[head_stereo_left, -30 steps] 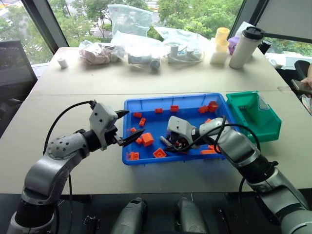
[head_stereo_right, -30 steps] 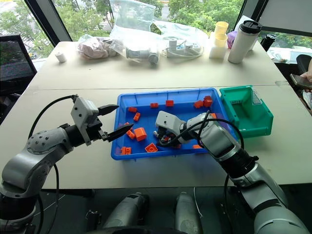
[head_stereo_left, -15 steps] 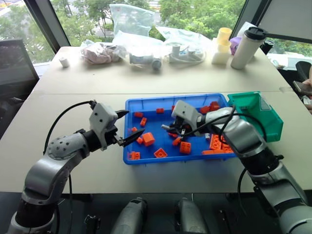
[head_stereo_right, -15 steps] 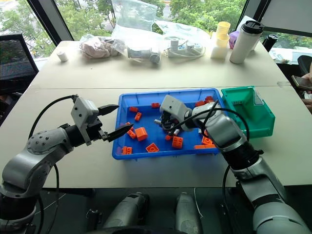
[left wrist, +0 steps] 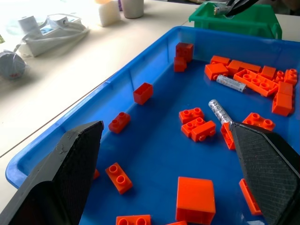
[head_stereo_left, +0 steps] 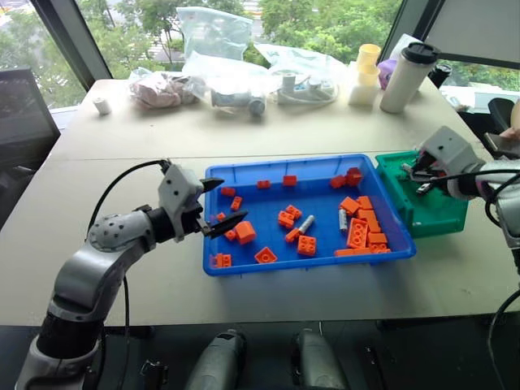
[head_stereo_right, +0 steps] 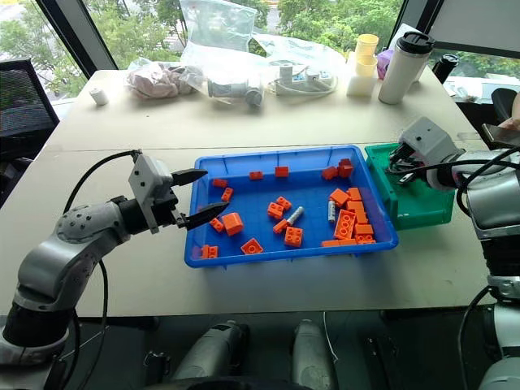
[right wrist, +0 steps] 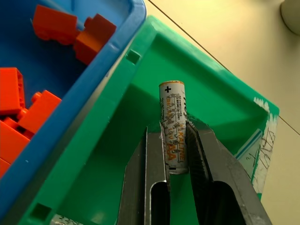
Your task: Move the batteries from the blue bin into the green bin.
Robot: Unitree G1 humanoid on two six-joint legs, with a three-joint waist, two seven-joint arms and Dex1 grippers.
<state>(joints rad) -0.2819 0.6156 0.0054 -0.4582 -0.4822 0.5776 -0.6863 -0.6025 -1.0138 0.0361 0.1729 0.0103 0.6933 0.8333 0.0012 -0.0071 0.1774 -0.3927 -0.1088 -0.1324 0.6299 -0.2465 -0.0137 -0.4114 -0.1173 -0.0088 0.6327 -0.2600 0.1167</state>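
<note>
The blue bin lies mid-table, with two silver batteries among orange bricks in it. To its right stands the green bin. Over the green bin's inside, my right gripper is shut on a third battery, which sticks out past the fingertips. That gripper also appears in the head view over the green bin's far part. My left gripper hovers open over the blue bin's left end, holding nothing.
Plastic bags, a stack of cups and a tall tumbler line the table's far side. A small white roll sits far left. A person's hand with a phone shows at the right edge.
My right gripper shut on a battery in the blue bin, rose and swung right to above the green bin. Some bricks shifted. The left arm stayed put.
</note>
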